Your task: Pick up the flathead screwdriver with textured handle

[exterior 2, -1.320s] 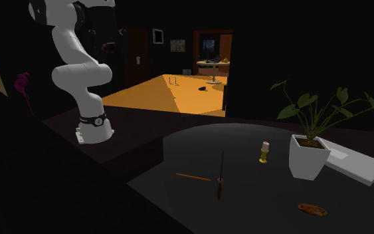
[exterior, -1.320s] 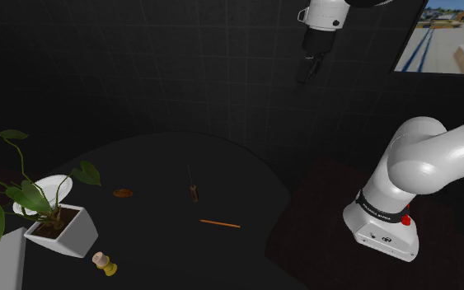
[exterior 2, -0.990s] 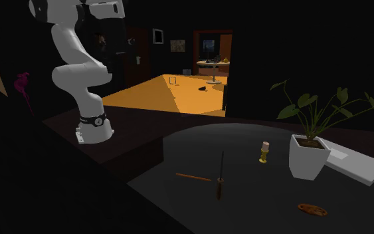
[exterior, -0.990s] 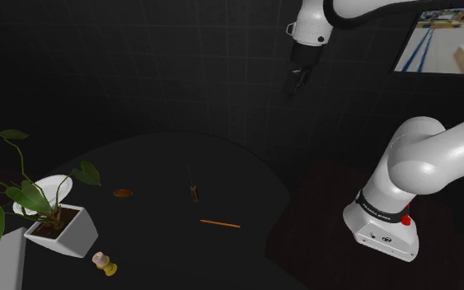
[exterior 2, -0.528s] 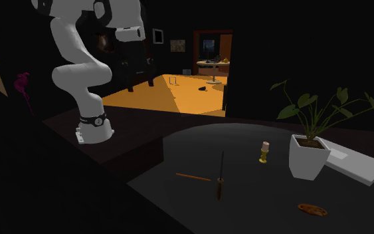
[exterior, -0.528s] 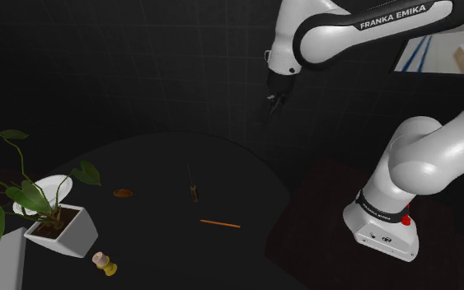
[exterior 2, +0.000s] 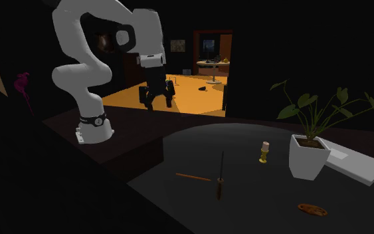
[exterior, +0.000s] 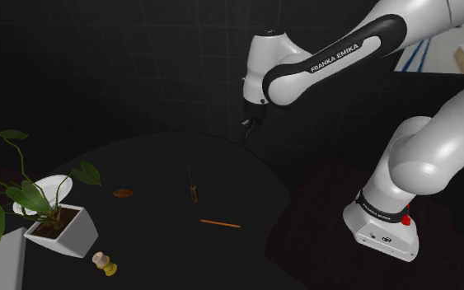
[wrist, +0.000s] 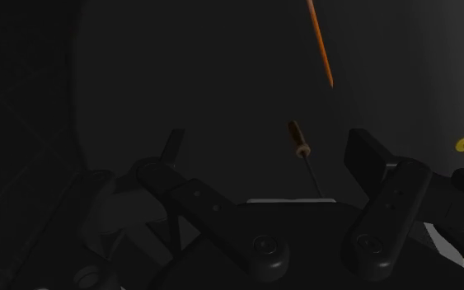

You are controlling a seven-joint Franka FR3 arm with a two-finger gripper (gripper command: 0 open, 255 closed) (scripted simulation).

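While the jaws are hanging released, far from the screwdriver (exterior: pixel 193 188), you should be centring them over its handle, straddling it crosswise, avoiding the orange stick (exterior: pixel 219 223).

Pretty dim in here, dark gridded wall (exterior: pixel 139 74) behind a round dark table (exterior: pixel 222 169), with a bright window (exterior: pixel 452 53) up in the corner. From the other side, an orange-lit floor (exterior 2: pixel 192 100) runs to a doorway (exterior 2: pixel 212 46), with a small table (exterior 2: pixel 212 64) beyond it.
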